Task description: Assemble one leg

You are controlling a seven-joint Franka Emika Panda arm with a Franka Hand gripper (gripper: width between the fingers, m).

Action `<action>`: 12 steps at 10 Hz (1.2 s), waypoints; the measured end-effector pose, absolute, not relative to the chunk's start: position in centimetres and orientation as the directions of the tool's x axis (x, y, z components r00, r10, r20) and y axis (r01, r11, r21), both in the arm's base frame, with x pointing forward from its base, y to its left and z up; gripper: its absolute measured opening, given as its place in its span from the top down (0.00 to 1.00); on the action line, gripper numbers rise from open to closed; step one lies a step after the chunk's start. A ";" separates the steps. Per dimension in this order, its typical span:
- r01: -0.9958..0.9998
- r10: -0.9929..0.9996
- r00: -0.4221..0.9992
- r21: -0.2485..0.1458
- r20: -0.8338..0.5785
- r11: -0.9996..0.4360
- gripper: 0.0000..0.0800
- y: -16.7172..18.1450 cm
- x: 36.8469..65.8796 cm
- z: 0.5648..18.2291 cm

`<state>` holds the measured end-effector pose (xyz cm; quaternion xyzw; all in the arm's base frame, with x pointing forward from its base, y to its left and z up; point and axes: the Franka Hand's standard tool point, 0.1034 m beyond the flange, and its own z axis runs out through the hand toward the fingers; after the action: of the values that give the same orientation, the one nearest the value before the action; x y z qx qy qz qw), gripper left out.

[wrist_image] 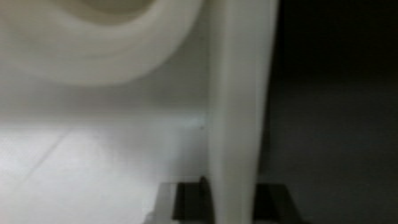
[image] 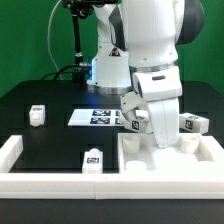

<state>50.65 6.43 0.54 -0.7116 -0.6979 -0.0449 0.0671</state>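
My gripper [image: 160, 135] is lowered onto the far rim of the large white tray-like tabletop [image: 170, 162] at the exterior view's right. In the wrist view my gripper [wrist_image: 231, 205] has a dark finger [wrist_image: 189, 204] on each side of the tabletop's upright wall [wrist_image: 240, 100] and is shut on it. Several small white tagged legs lie loose: one leg [image: 37, 115] at the left, one leg [image: 93, 161] at the front, one leg [image: 192, 124] at the right, and one leg [image: 136, 120] close beside my hand. The tabletop's floor [wrist_image: 89, 150] is blurred.
The marker board [image: 96, 117] lies flat on the black table behind the tabletop. A low white fence [image: 12, 150] runs along the left and front edges. The arm's base [image: 108, 65] stands at the back, with a green backdrop behind.
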 end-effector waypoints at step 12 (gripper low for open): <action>0.895 0.887 0.443 -0.006 0.132 -0.447 0.19 11.8 48.7 5.5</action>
<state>48.69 11.80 5.46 -0.8487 -0.5247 -0.0548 0.0375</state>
